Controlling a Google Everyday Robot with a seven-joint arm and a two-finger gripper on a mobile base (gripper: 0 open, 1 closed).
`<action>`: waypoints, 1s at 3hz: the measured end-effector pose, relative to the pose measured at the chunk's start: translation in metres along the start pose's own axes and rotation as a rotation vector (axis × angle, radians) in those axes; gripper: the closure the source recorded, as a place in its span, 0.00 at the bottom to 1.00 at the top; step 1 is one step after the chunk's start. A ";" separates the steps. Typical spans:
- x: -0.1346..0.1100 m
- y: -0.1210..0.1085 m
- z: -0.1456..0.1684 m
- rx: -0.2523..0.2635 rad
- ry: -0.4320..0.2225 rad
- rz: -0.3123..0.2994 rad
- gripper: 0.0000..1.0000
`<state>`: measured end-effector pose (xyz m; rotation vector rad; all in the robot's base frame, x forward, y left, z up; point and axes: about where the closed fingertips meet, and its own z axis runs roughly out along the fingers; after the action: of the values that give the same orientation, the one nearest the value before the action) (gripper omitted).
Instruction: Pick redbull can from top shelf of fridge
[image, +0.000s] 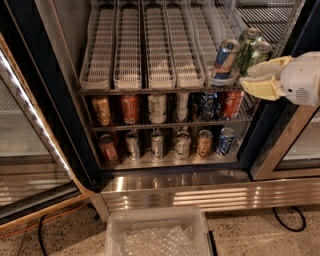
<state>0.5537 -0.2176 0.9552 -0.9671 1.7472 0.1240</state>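
Gripper (249, 80) at the right edge of the fridge (200, 192), level with the front rail of the shelf (129, 55), pointing left. Pale yellow fingers (260, 89) set apart with a narrow gap, gripping nothing; white wrist behind them, running off the right side of the view. Tips just below and in front of two green cans (252, 50); touching or not, cannot tell. Redbull can (225, 59) at the front right corner of the shelf, in the second white lane from the right, leaning back with the slope, base down by the lane's front stop. Slimmer than the green cans, which stand just behind and to the right of it, close enough to look as if touching. Near the gripper's tips, to their left and a little higher, but apart from them. Below the shelf, a flat wire rack with a row of cans (157, 107) from the left edge to the right: orange, red, silver, dark blue, red. Under that, a second row (157, 145) along the front edge of the lowest rack, ending near the right corner in a short blue-and-white can (226, 141). Ribbed steel base beneath, as wide as the fridge. Left glass door (30, 150) swung open toward the camera. On the floor before the base, a clear plastic bin (157, 235) with crinkled wrap inside; a black cable (290, 220) looped at the lower right.
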 end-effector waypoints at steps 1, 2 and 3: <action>0.004 -0.003 0.014 0.034 -0.022 0.039 0.48; 0.008 -0.017 0.030 0.104 -0.051 0.078 0.27; 0.008 -0.017 0.030 0.104 -0.051 0.078 0.39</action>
<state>0.5869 -0.2180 0.9419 -0.8138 1.7276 0.1060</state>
